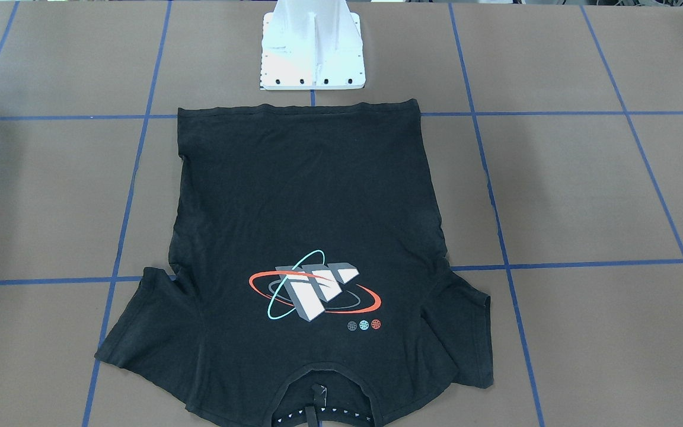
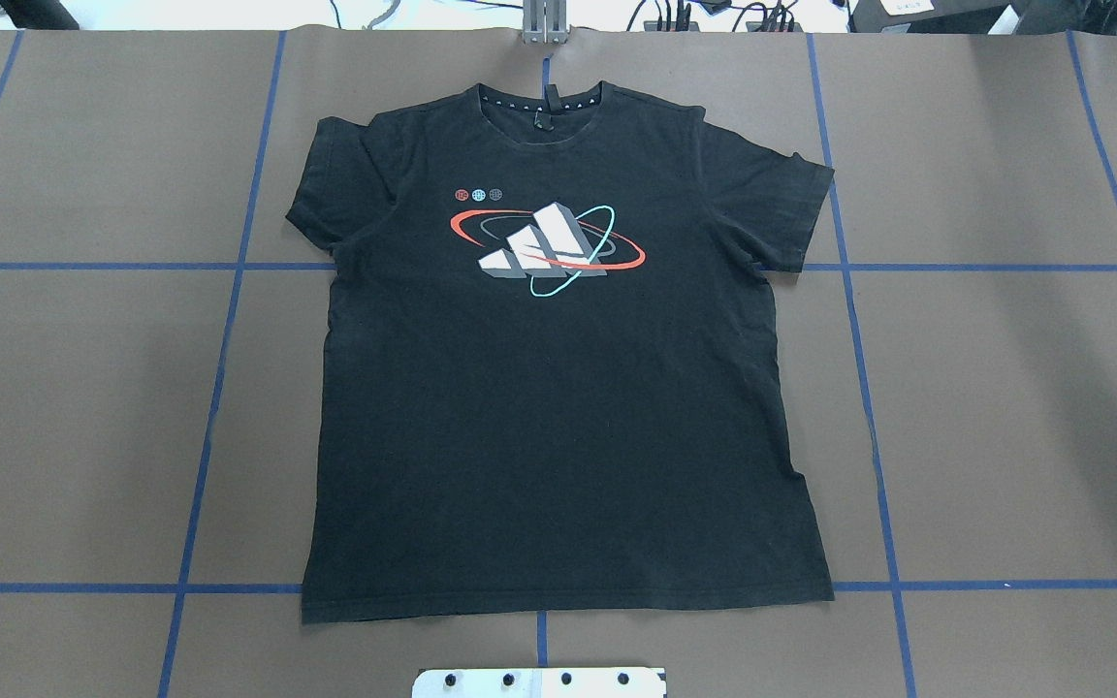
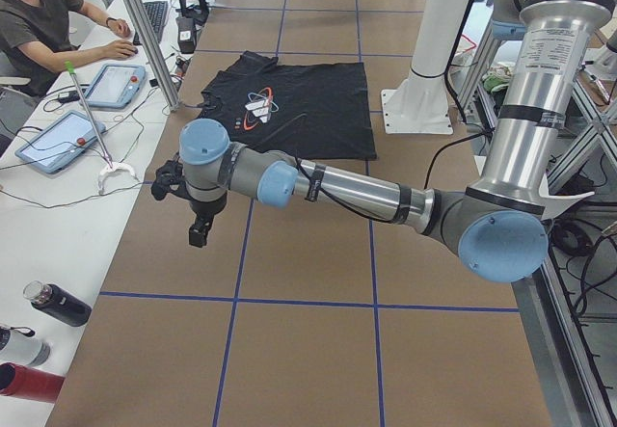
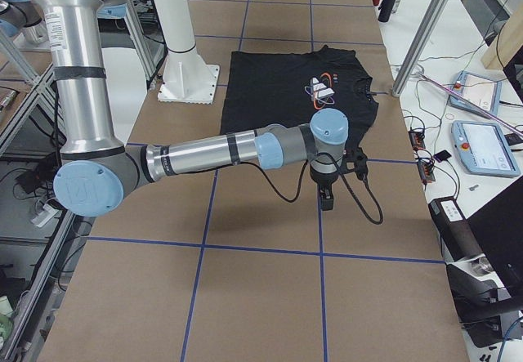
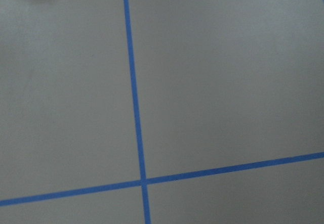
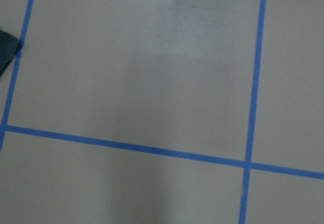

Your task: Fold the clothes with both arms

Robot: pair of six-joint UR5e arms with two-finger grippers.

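Observation:
The black T-shirt [image 2: 558, 407] lies spread flat on the brown table, logo [image 2: 544, 247] up, collar away from the robot's base. It also shows in the front view [image 1: 312, 196] and both side views [image 3: 308, 109] [image 4: 278, 92]. No arm shows in the overhead or front views. My left gripper [image 3: 198, 229] hangs over bare table, well clear of the shirt. My right gripper [image 4: 327, 201] hangs just past the shirt's sleeve. I cannot tell whether either is open or shut. A dark cloth corner [image 6: 6, 49] shows in the right wrist view.
The white base plate [image 1: 312, 53] stands just behind the shirt's hem. Blue tape lines [image 5: 134, 97] grid the table. A side bench holds tablets [image 3: 48, 143] and bottles [image 3: 53, 304]; an operator [image 3: 39, 13] sits there.

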